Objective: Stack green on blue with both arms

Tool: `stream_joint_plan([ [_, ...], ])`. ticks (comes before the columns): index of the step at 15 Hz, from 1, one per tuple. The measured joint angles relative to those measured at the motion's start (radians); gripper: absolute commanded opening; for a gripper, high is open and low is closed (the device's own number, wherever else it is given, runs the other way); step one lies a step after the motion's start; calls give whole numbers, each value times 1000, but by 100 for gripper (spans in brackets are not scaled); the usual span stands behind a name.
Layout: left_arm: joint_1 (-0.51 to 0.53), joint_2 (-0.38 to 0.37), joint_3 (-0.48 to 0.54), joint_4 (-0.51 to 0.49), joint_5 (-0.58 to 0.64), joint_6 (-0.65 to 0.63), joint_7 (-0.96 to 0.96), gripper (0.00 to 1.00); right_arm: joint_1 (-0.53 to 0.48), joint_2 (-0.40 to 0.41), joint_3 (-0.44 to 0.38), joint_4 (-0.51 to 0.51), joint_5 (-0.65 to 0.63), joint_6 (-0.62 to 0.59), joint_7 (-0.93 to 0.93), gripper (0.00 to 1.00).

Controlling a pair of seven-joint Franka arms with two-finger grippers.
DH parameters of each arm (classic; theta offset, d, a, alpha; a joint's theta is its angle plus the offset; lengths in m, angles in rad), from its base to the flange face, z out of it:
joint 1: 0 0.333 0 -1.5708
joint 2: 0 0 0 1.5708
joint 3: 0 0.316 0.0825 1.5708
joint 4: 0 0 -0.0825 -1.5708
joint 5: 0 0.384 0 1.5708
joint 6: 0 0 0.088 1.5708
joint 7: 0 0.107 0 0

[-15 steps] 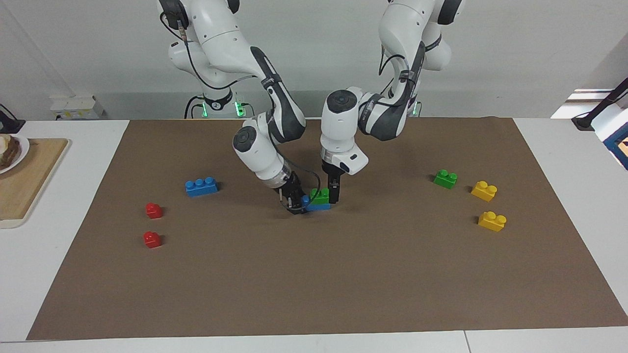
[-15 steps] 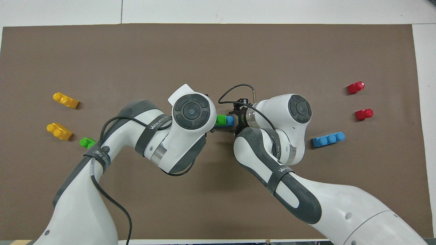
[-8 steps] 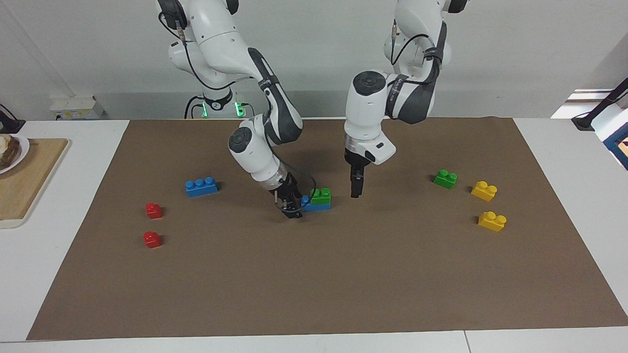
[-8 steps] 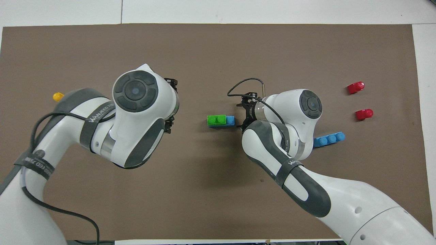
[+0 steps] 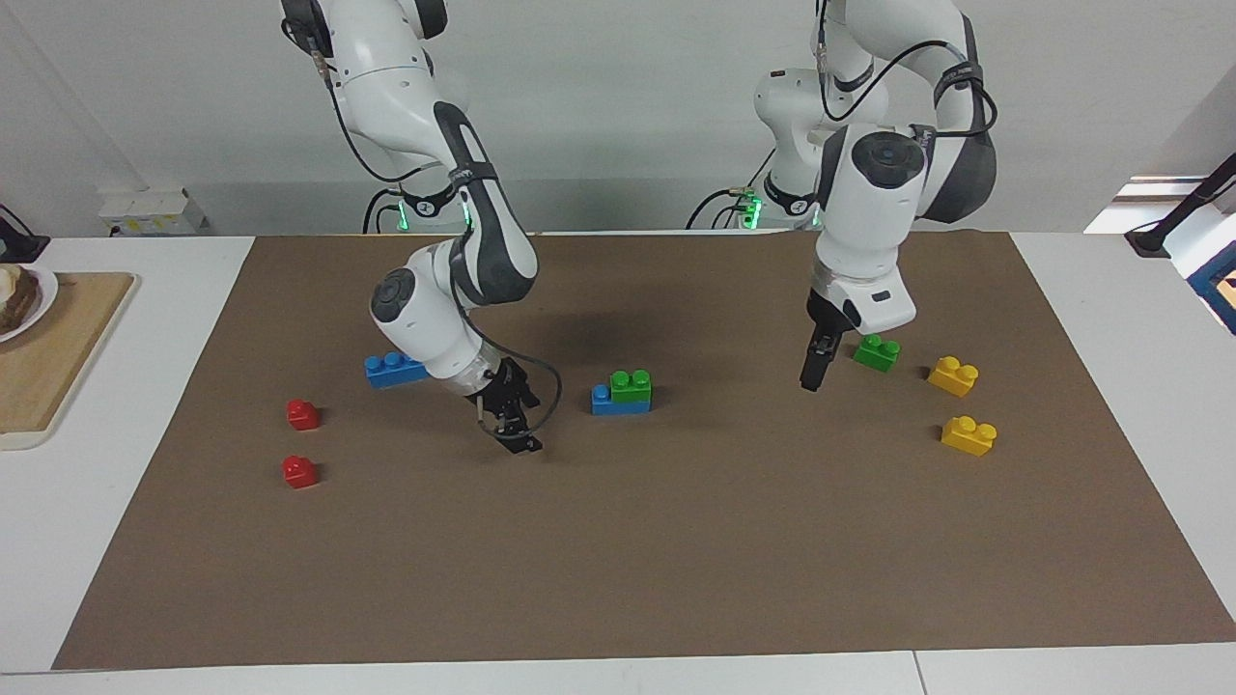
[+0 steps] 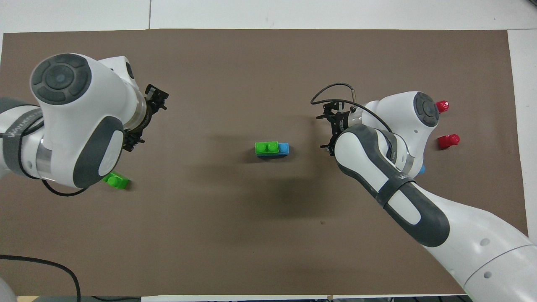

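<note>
A green brick (image 5: 631,386) sits on a blue brick (image 5: 606,403) at the middle of the brown mat; one blue stud stays bare. The stack also shows in the overhead view, green (image 6: 267,147) on blue (image 6: 284,148). No gripper touches it. My right gripper (image 5: 512,430) is open and empty, low over the mat between the stack and the second blue brick (image 5: 391,370). My left gripper (image 5: 811,375) hangs over the mat beside the second green brick (image 5: 877,352), apart from it. That green brick shows in the overhead view (image 6: 116,181) at my left arm's edge.
Two yellow bricks (image 5: 953,375) (image 5: 969,434) lie toward the left arm's end of the mat (image 5: 618,560). Two red bricks (image 5: 303,414) (image 5: 299,471) lie toward the right arm's end. A wooden board (image 5: 58,347) with a plate lies off the mat there.
Both grippers have drawn away from the stack. The left one swung toward the second green brick, the right one toward the second blue brick. The stack has stayed put.
</note>
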Motion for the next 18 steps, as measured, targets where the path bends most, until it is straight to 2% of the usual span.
stream_joint_plan([
  [4, 110, -19, 1, 0, 0, -8, 373, 100, -80, -22, -3, 3, 0, -69, -246, 89],
  [8, 204, -44, 4, 12, -3, -17, 760, 100, -155, -51, -6, 4, -8, -119, -570, 90],
  [10, 220, -49, 4, 50, -20, -62, 880, 100, -183, -58, -8, 4, -54, -137, -682, 92],
  [14, 222, -54, 3, 151, -35, -214, 1060, 100, -188, -88, -5, 16, -263, -151, -715, 93],
  [18, 222, -61, 2, 215, -35, -319, 1155, 100, -199, -116, -8, 92, -312, -255, -803, 93],
])
